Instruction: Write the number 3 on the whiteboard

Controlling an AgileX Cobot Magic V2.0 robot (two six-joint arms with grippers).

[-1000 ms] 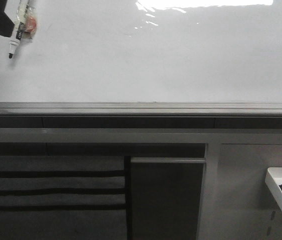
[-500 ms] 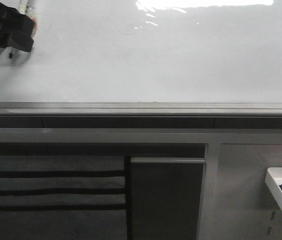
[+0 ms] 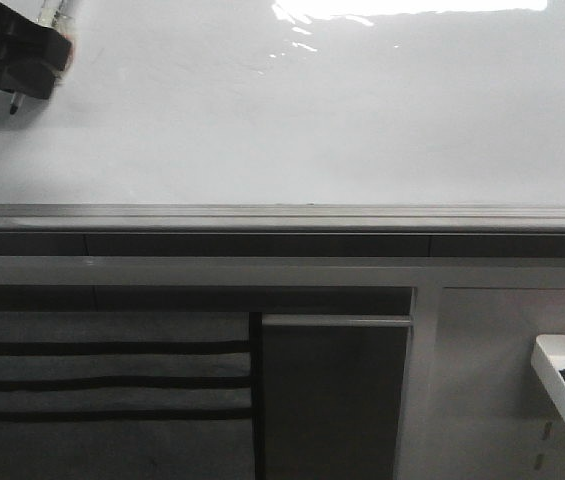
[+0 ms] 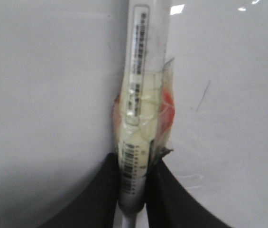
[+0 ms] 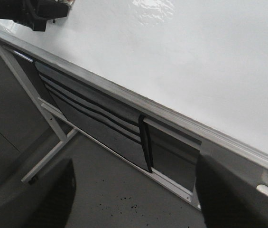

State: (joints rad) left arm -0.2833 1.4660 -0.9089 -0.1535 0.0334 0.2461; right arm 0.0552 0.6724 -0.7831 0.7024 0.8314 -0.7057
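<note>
The whiteboard (image 3: 342,110) fills the upper front view, glossy white with glare, above its grey rail (image 3: 282,215). My left gripper (image 3: 47,60) is at the board's top left, shut on a white marker whose black tip (image 3: 12,107) points down at the board. In the left wrist view the black fingers (image 4: 100,194) clamp the taped, barcoded marker (image 4: 141,95) against the whiteboard (image 4: 43,95). A short thin dark stroke (image 4: 203,95) shows beside the marker. No number 3 shows. My right gripper (image 5: 134,199) is open and empty, low, away from the whiteboard (image 5: 181,52).
A white tray (image 3: 545,372) holding spare markers hangs on the grey perforated panel at the lower right. Below the rail are dark slatted panels (image 3: 102,380) and a grey door (image 3: 332,390). The right wrist view shows the board's frame legs (image 5: 53,156) and dark floor.
My left gripper has come further into the front view from the left and now covers most of the marker. The marker tip has shifted slightly left and up. The right arm looks still.
</note>
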